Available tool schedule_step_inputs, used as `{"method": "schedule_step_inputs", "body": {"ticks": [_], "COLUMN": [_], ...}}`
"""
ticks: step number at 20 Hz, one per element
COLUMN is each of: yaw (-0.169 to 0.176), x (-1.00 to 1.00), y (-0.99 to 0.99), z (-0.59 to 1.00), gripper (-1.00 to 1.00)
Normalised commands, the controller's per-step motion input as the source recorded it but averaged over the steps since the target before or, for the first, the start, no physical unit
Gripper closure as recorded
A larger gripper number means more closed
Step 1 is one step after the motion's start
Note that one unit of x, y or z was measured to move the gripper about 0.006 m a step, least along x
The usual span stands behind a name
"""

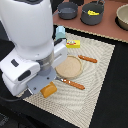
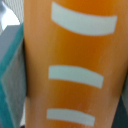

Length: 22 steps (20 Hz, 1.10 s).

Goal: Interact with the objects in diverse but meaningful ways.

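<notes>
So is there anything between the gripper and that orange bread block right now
Nothing visible. The wrist view is filled by the bread block, with no other object in front of it. In the exterior view the gripper is holding the block.

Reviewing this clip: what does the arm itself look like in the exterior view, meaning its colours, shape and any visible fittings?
The arm is a bulky, rounded white shell of glossy plastic. Its wrist ends in a white hand block with a dark oval inset, above a grey mounting plate. The fingers are hidden; a black cable shows at the lower left, but no markings are discernible.
</notes>
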Motion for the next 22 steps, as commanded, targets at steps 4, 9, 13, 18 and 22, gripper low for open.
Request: {"method": "schedule_step_inputs", "body": {"ticks": [4,9,13,18,22], "yaw": [0.073,0.068,0.079,0.078,0.074], "x": [-0.95,-0.97,-0.96,-0.88,-0.67], "y": [0.21,0.19,0.1,0.04,0.0], "z": [0.0,0.0,0.0,0.0,-0.05], "gripper": [1.0,1.0,1.0,1.0,1.0]}}
